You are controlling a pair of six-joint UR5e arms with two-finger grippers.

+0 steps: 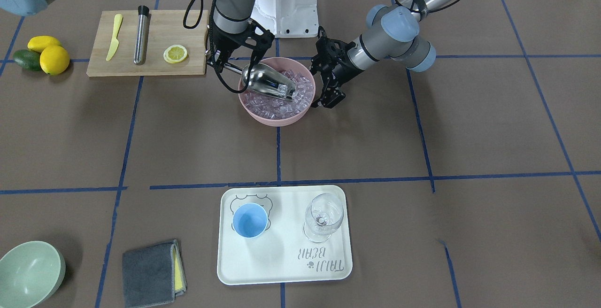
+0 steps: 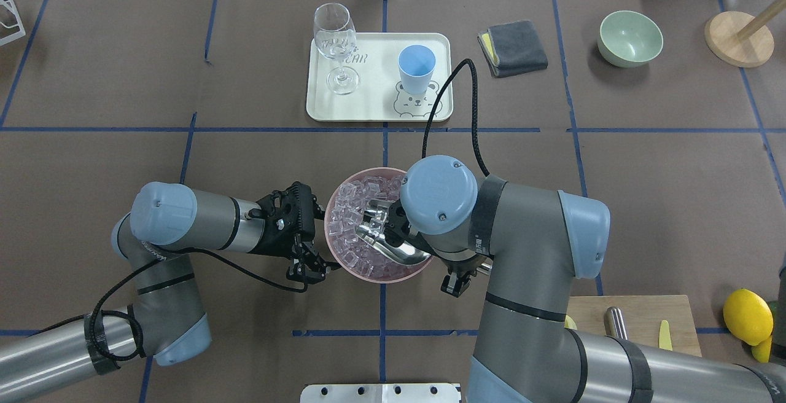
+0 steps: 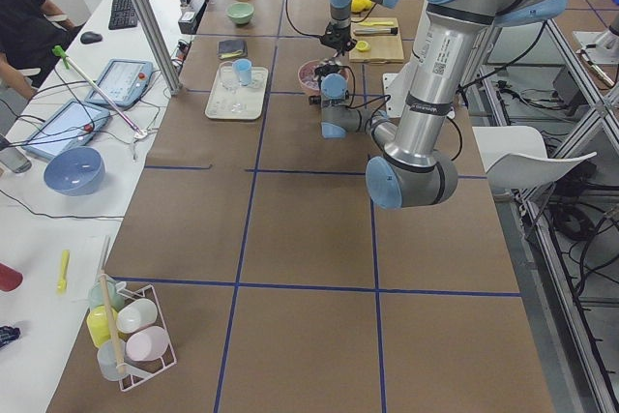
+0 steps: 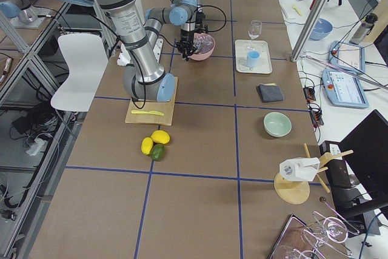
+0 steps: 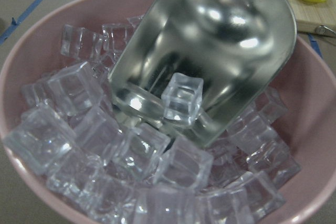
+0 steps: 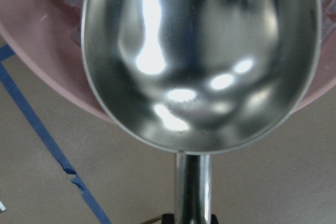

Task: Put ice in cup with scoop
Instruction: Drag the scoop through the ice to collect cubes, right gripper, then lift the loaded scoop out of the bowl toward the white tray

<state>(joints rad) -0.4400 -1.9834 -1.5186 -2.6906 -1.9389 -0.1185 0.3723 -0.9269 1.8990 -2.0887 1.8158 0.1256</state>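
Scoop [image 6: 199, 61] steel fills the right wrist view, and its handle runs down into the right tool [image 1: 217, 63], which is clamped on that handle. The trough slopes mouth-down into the ice [image 5: 79, 129] heaped in a pink bowl [image 1: 263, 116]. Only one cube [image 5: 182, 98] sits inside the trough, close to the lip. The left tool [image 2: 307, 268] hangs just beside the bowl's rim on the far side from the handle. It stands open and does not pinch the rim.

Lifting now would likely carry almost nothing, since the lip has bitten only shallowly into the heap. A harder push could shove the bowl along the desk if nothing steadies it. The lone cube lies so near the mouth that any forward tip on the way would probably drop it. The trough looks wide against the cup's mouth, so a quick pour may scatter ice.

The ice lies at the far end of the scoop from the right tool, touching the trough's lip. The cup [image 1: 250, 220] stands upright on a tray [image 1: 281, 270], well apart from both tools across the desk, with a glass [image 1: 323, 216] near it.
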